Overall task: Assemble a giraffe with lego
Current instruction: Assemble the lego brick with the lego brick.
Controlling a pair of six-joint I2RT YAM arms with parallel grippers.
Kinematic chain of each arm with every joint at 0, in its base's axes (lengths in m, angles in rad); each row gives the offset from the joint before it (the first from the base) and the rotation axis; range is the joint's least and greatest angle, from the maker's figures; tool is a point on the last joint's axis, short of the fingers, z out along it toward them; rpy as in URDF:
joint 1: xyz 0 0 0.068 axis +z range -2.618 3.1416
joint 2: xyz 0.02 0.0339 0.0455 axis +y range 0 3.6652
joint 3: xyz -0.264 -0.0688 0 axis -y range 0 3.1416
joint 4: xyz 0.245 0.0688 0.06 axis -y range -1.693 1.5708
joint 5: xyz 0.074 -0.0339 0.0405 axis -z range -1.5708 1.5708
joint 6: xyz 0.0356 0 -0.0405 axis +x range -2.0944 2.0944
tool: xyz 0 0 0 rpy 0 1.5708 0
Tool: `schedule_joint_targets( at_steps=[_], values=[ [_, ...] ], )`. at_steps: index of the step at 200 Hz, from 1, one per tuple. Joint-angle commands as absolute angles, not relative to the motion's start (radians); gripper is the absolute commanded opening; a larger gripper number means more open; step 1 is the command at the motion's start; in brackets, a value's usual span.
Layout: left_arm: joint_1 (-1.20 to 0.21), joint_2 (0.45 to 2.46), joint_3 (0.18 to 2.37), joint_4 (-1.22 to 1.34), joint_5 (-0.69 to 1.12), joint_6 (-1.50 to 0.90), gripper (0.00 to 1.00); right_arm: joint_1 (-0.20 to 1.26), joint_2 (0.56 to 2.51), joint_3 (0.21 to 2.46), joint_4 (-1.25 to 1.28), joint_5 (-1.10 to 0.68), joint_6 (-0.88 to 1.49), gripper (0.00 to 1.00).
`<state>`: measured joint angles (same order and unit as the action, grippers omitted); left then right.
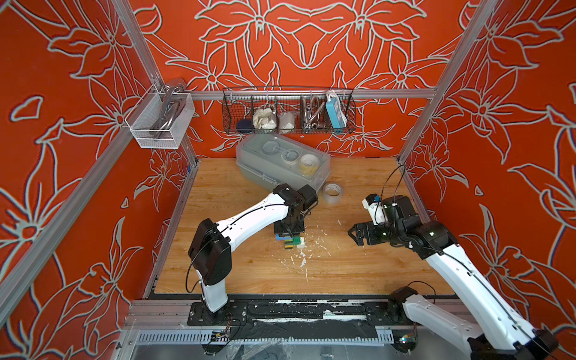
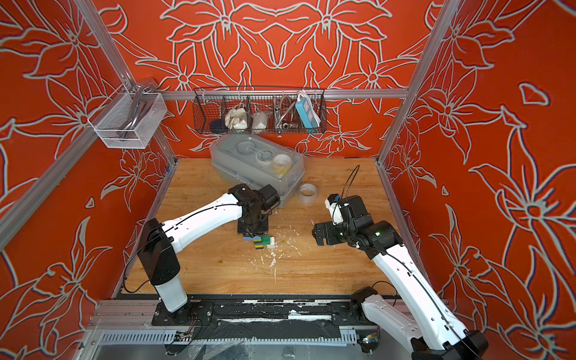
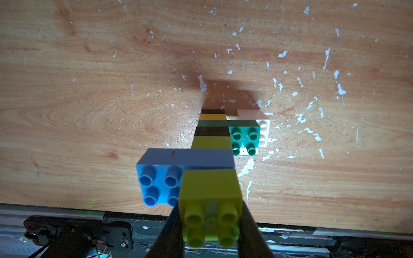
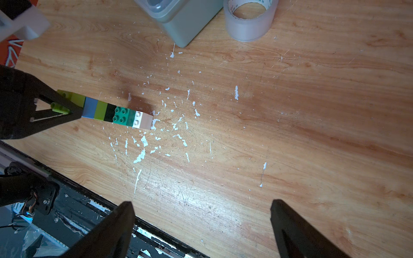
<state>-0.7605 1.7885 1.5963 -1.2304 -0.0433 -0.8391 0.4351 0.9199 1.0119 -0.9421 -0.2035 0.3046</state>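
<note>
The giraffe [image 1: 291, 242] [image 2: 263, 242] stands upright near the middle of the wooden table [image 1: 358, 268], built of lego. In the left wrist view its lime head brick [image 3: 210, 189] tops a blue brick [image 3: 161, 176]. Below come a lime and black neck, the dark green body [image 3: 244, 138], a white leg [image 3: 263, 131] and a yellow-black leg [image 3: 212, 115]. My left gripper [image 3: 211, 214] [image 1: 288, 232] points straight down and is shut on the lime head brick. My right gripper [image 1: 353, 235] [image 4: 202, 210] hovers open and empty to the right of the giraffe [image 4: 116, 112].
A clear tape roll [image 1: 332, 193] [image 4: 248, 20] lies behind the arms, next to a translucent plastic box [image 1: 280, 165]. A black wire basket [image 1: 288, 112] and a white mesh basket [image 1: 159, 121] hang on the walls. White flecks dot the wood. A black rail [image 1: 280, 311] runs along the front edge.
</note>
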Motion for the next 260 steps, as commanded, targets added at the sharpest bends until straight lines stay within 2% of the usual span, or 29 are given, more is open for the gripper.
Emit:
schedule_joint_targets(
  at_steps=[1,97,118,121,149,158,260],
  values=[
    [-0.756,1.824,1.572,-1.248,-0.031,-0.847,0.06,0.426,0.908,0.994,-0.934,-0.211,0.295,1.0],
    [-0.758,1.833,1.639,-1.283,-0.066,-0.816,0.15,0.419,0.904,0.992,-0.927,-0.215,0.298,1.0],
    [-0.759,1.833,1.651,-1.29,-0.071,-0.814,0.21,0.416,0.907,0.991,-0.926,-0.216,0.298,1.0],
    [-0.761,1.832,1.653,-1.291,-0.074,-0.813,0.24,0.417,0.906,0.992,-0.925,-0.216,0.298,1.0],
    [-0.767,1.834,1.675,-1.306,-0.088,-0.805,0.26,0.417,0.906,0.992,-0.924,-0.216,0.298,1.0],
    [-0.768,1.834,1.679,-1.306,-0.09,-0.802,0.31,0.417,0.907,0.991,-0.924,-0.218,0.298,1.0],
    [-0.779,1.823,1.686,-1.324,-0.103,-0.813,0.29,0.416,0.898,0.988,-0.924,-0.218,0.298,1.0]
  ],
)
